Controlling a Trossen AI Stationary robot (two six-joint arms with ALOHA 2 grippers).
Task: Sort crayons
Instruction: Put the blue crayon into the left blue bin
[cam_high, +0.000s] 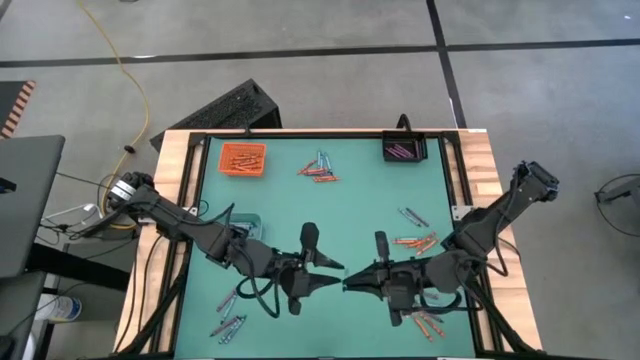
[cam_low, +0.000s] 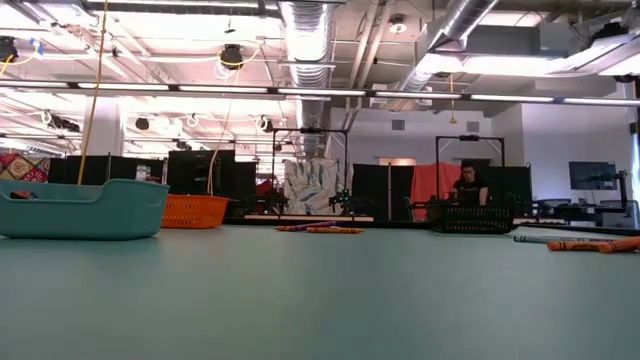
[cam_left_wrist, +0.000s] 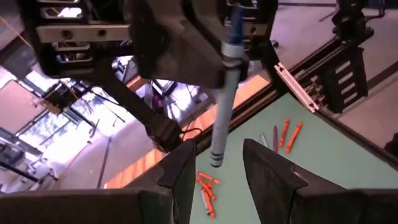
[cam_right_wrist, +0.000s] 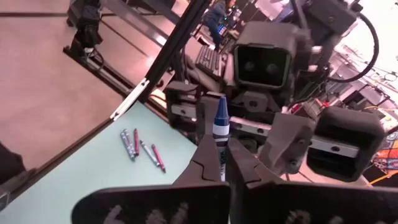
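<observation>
Right hand (cam_high: 352, 283) pinches blue crayon (cam_right_wrist: 221, 127), long axis upright, left hand (cam_high: 335, 272), fingers spread, facing it mid-bench, tip between them.

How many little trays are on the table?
3: an orange tray back left, a black tray back right, a teal tray nearer on the left, partly covered.

Seen from above, the green tabletop (cam_high: 350, 210) carries both arms near its front edge, the left gripper (cam_high: 336, 270) and right gripper (cam_high: 352, 284) pointing at each other and almost meeting at the middle. An orange tray (cam_high: 242, 158) sits at the back left, a black tray (cam_high: 405, 149) at the back right, a teal tray (cam_high: 246, 220) beside the left arm. Loose crayons (cam_high: 320, 170) lie in scattered clusters.
</observation>
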